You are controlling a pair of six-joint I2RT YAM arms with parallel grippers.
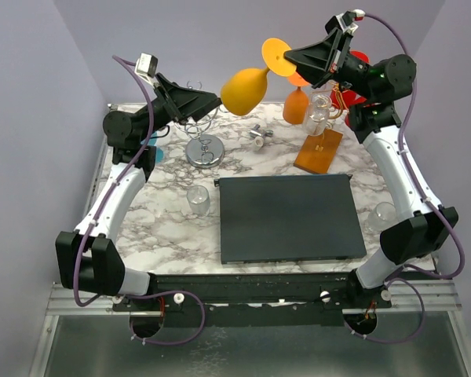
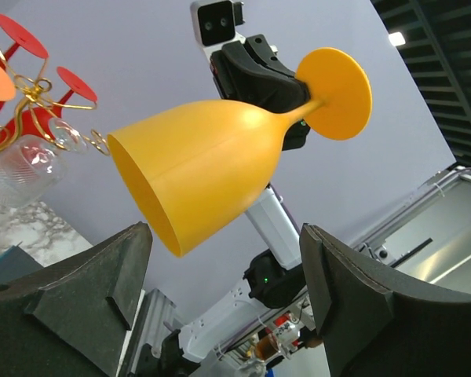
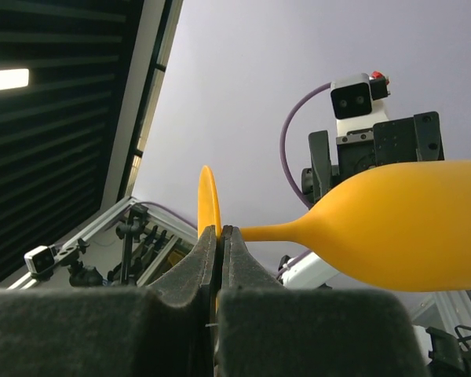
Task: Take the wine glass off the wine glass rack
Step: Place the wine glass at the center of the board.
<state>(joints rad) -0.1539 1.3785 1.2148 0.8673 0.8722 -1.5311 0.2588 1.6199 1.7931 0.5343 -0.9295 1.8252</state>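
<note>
My left gripper (image 1: 213, 100) has its fingers wide apart and holds nothing. The open mouth of the wine glass (image 1: 246, 89) hangs just ahead of those fingers, and I see no contact in the left wrist view.

The glass hangs aslant in the air, bowl toward my left hand and foot toward my right gripper (image 1: 292, 59). That gripper is pinched tight on the thin edge of the foot.

The wine glass rack (image 1: 319, 149) stands below and behind my right hand, apart from the glass, so I judge the lift-off done.

With such a thin hold the bowl could swing. I would move slowly, stay above the chrome stand (image 1: 203, 151) under my left hand, and release only once the glass is supported.
</note>
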